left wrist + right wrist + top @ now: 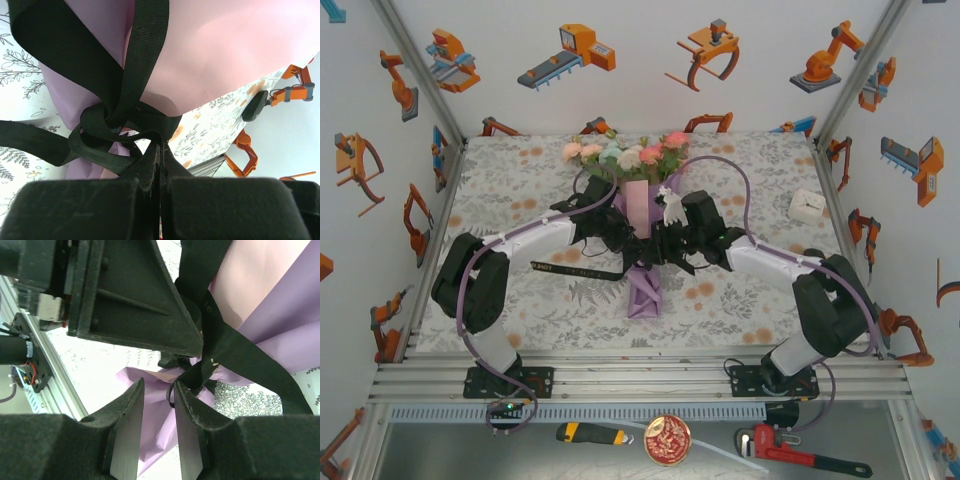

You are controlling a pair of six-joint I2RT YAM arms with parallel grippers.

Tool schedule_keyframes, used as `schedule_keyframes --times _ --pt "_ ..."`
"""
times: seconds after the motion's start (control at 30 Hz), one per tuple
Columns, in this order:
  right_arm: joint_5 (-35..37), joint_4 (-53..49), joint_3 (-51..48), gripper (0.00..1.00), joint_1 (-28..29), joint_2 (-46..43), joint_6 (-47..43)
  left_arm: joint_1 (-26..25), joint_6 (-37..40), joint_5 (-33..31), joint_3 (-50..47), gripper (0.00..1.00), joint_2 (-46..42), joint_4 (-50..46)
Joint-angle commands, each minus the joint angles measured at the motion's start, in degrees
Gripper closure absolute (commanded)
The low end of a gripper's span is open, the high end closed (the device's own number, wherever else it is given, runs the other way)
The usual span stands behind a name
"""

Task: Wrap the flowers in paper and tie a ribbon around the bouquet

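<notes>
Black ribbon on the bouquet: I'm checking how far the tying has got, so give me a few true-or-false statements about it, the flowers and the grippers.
1. The long narrow black fabric ribbon is wrapped around the purple and pale pink paper cone. True.
2. The left gripper is open, clear of the ribbon. False: it is shut on a ribbon strand.
3. The right gripper has its jaws apart. True.
4. The artificial pink, cream and blue flowers lie loose beside the cone. False: they top the cone.
</notes>
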Motion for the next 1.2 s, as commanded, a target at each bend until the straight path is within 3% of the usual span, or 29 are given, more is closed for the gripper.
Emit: schedule_keyframes --times 0.0,0.33,0.5,0.6,0.87,1.0,1.17 --pt "2.6 0.8 1.6 0.67 0.1 2.1 -0.8 -0.1 0.6 -1.2 -0.3 1.0 -0.9 -1.9" --pt "9.3 -2.4 4.3 0.6 0.1 4.1 -2.6 0.3 1.9 -2.7 0.1 1.0 -1.6 -3.9" --pt "12.3 -3.7 7.2 0.5 0.0 6.3 -2.1 0.3 2.4 -2.8 0.7 1.0 -1.9 -4.8" --pt "12.8 -4.2 8.5 0.5 0.0 7.1 -2.4 0.4 2.7 -3.1 0.7 1.0 -2.2 -4.9" --pt "9.0 -3.5 8.8 0.91 0.1 6.4 -2.4 0.7 2.7 -2.9 0.7 1.0 -2.1 -5.2" --pt "7.4 -2.5 6.7 1.0 0.0 2.5 -2.5 0.9 2.6 -2.4 0.7 1.0 -2.2 -4.5" --pt "2.8 1.4 2.3 1.0 0.0 -3.3 -2.3 1.0 2.2 -1.6 1.3 1.0 -1.8 -3.9"
